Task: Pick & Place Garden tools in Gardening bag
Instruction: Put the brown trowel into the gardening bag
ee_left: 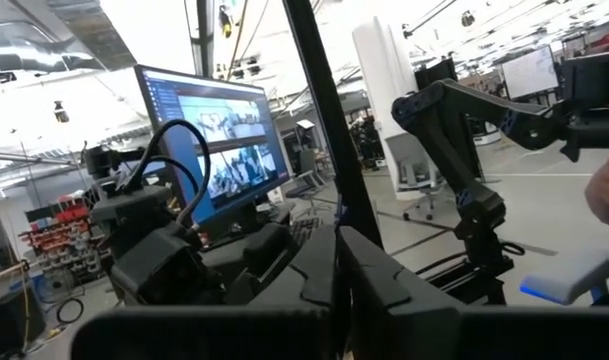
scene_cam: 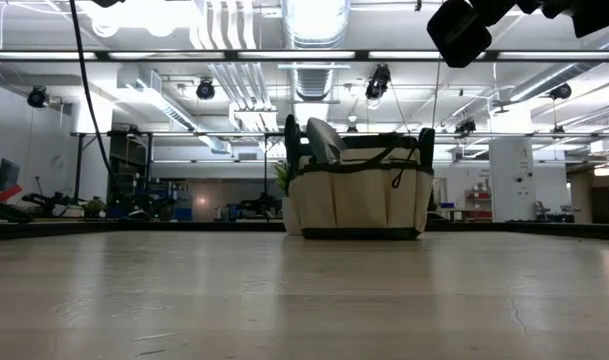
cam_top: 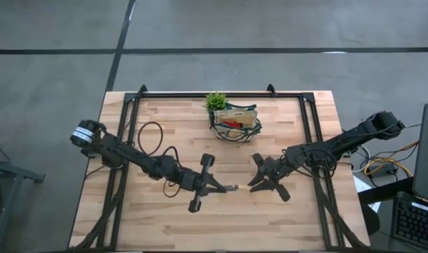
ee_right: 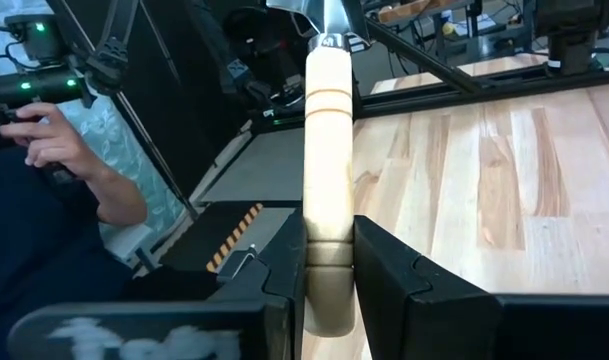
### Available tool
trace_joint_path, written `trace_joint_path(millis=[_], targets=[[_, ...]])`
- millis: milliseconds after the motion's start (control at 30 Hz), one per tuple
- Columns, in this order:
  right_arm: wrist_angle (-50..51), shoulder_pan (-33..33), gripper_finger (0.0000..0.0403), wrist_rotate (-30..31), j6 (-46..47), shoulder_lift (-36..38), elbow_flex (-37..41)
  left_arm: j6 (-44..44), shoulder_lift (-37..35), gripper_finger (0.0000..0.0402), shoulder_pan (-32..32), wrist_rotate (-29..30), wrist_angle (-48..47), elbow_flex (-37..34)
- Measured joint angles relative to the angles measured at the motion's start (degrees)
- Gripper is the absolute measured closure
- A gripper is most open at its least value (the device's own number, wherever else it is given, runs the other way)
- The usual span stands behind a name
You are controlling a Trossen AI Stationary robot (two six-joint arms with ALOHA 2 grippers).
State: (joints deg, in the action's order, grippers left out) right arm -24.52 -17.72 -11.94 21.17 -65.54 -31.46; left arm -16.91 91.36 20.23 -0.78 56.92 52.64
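Note:
A garden tool with a light wooden handle (ee_right: 329, 130) and a silver metal head (ee_right: 319, 12) hangs in the air between my two grippers over the table's near middle; it also shows in the high view (cam_top: 235, 187). My right gripper (ee_right: 329, 240) is shut on its handle. My left gripper (cam_top: 225, 187) faces it, shut at the head end. The beige gardening bag (cam_top: 236, 123) with green trim stands on its base at the far middle, with tools and a red lump (cam_top: 231, 124) inside. A trowel head (scene_cam: 322, 138) sticks up out of the bag (scene_cam: 359, 195). My left gripper meets the tool at its metal head end (cam_top: 230, 187), coming level from the table's left. In the left wrist view its own shut fingers (ee_left: 314, 280) hide the place of contact, so which part they have cannot be told. The tool is clear of the table. My right gripper pinches the wooden handle near its free end (ee_right: 329, 215) between its two fingers, coming level from the table's right. The handle stands across the fingers and sticks up, its head toward my left gripper. The tool is tilted with its head end up and clear of the table.
A small green leafy plant (cam_top: 215, 100) stands just left of the bag at the far edge. A black frame rail (cam_top: 221, 93) runs along the table's far side. A person's hand (ee_right: 54, 140) holds a controller beyond the table.

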Motion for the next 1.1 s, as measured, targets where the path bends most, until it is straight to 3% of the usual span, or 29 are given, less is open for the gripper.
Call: trace_joint_path(millis=[133,633,933,1100], targets=[[-0.6,0.0,0.0349,0.0,-0.2,0.0,0.1,0.0,-0.1,0.0393,-0.1,-0.1,-0.8,0.0],[-2.8,0.0,0.0349,-1.7,-1.6,0.2,0.0,1.1,0.1,0.0292,-0.2,2.9,-4.5,-0.5],[-2.8,0.0,0.0349,-1.6,-1.5,0.2,0.0,0.6,0.0,0.0292,-0.2,2.9,-3.9,-0.2],[-2.9,0.0,0.0349,-1.5,-1.4,0.2,0.0,0.8,0.0,0.0324,-0.2,3.0,-3.9,0.2]])
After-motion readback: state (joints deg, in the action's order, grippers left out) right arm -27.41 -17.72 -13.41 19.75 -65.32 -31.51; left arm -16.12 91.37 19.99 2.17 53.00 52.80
